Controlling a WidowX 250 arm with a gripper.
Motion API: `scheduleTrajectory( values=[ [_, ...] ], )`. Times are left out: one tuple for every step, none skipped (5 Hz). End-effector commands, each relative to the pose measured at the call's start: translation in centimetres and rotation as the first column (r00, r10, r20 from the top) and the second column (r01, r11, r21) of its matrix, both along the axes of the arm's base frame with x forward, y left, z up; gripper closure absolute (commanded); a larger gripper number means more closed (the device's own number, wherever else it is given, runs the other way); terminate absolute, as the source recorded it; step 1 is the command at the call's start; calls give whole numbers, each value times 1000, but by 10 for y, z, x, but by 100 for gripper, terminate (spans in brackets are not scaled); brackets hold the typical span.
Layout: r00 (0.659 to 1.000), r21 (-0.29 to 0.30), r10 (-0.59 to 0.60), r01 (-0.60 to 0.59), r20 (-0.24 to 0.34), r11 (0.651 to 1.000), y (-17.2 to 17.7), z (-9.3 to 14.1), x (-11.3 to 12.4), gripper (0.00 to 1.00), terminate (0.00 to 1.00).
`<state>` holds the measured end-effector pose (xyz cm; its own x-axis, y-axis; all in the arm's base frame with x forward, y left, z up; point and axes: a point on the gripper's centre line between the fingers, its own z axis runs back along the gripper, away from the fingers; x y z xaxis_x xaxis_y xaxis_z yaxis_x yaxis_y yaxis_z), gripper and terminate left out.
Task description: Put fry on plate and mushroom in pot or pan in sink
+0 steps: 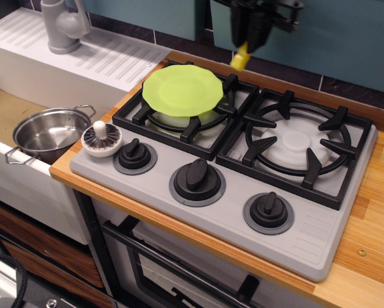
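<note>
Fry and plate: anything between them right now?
Nothing solid in this single view. The fry hangs from the gripper, up and right of the plate; only open air and the grate's back corner lie between.

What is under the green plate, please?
The plate lies on the black grate of the left burner. Part of the white burner cap shows below its rim; the rest is covered.

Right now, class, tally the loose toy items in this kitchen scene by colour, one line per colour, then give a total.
Yellow: 1, the fry, held in the gripper
Lime green: 1, the plate on the left burner
White: 1, the mushroom at the stove's corner
Silver: 1, the pot in the sink
Total: 4
</note>
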<state>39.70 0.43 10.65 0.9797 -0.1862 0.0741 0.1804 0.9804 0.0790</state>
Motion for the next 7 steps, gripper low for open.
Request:
scheduleTrajectory(
  values=[
    [996, 31, -22, 19, 83, 999, 30, 25, 4, 100, 0],
    [997, 34, -20, 17, 80, 999, 38, 22, -2, 100, 0],
    [996, 32, -18, 15, 86, 999, 44, 16, -7, 100, 0],
    [996, 30, -18, 15, 89, 999, 49, 12, -12, 100, 0],
    [996, 35, -22, 19, 92, 999, 56, 11, -19, 100, 0],
    [996, 38, -23, 20, 83, 999, 61, 14, -25, 100, 0],
    [996, 38, -30, 26, 86, 999, 66, 12, -26, 100, 0]
  ],
)
